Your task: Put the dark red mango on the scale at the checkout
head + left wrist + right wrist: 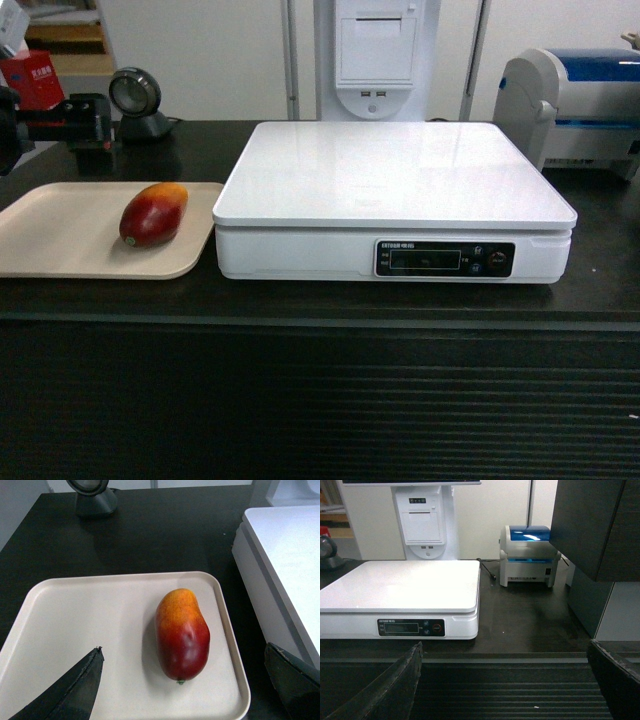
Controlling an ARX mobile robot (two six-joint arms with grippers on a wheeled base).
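On the tray (60, 245) at the scale's (395, 180) nine o'clock lies the mango (153, 214), untouched, orange end toward twelve, with the left gripper (185, 680) spread wide above it and the right gripper (505, 680) likewise open before the checkout (320, 400).

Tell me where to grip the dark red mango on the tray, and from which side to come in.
Grip the dark red mango across its narrow middle, coming from above. It lies flat on the beige tray with both long flanks free, and the open left tool is still up and to the left of it, so it probably needs to move over and down first.
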